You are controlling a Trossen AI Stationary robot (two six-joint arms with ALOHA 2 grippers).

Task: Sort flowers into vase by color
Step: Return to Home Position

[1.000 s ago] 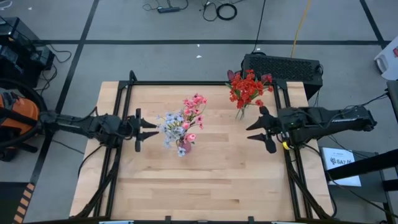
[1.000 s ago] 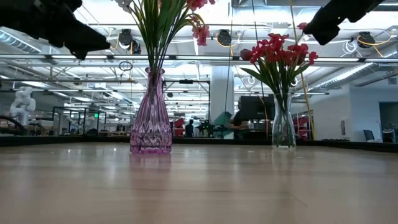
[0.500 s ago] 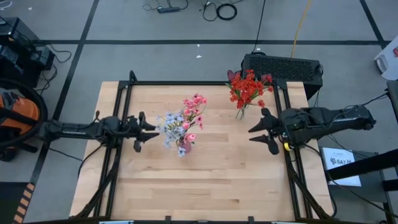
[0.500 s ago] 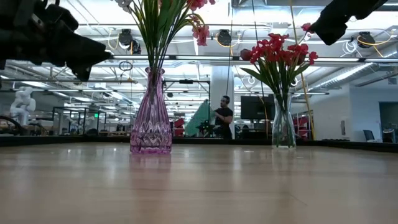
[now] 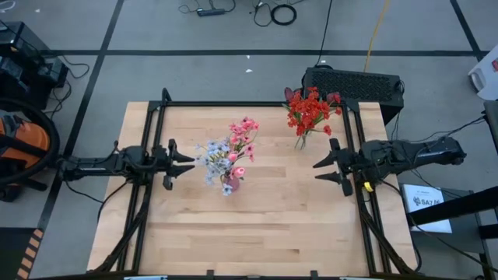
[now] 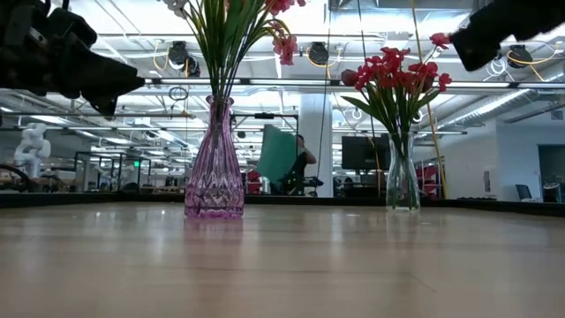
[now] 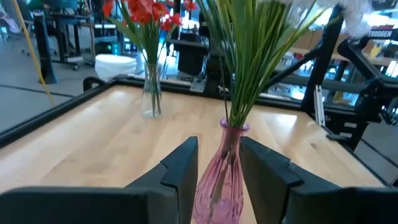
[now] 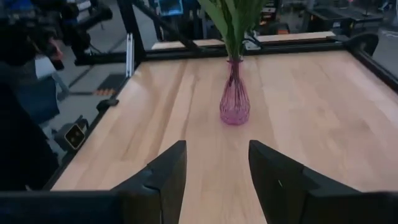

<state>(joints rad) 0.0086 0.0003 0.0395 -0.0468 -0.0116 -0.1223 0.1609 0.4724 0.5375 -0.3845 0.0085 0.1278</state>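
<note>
Two vases hold every flower in view. The pink flowers (image 5: 243, 132) and the pale blue-white flowers (image 5: 215, 153) share the purple vase (image 6: 214, 168), which stands upright near the middle of the desk (image 5: 257, 225). The red flowers (image 5: 311, 111) stand in the transparent vase (image 6: 403, 181), upright by the desk's far right corner and well apart from the purple vase.

Left tool (image 5: 187, 162): raised over the desk's left part, just beside the blue-white heads and pointing at the purple vase. Its fingers (image 7: 181, 167) are parted to a moderate gap and hold nothing.

Right tool (image 5: 316, 169): raised over the desk's right edge, near the red flowers and pointing toward the desk's middle. Its fingers (image 8: 163, 171) are likewise parted and hold nothing.

Writing: a white sheet (image 5: 426, 204) on the floor beside the desk's right side bears dark print, too small to read.

Surroundings: a black case (image 5: 354, 84) sits behind the far right corner, and an orange-and-black machine (image 5: 19, 144) stands on the floor to the left.
</note>
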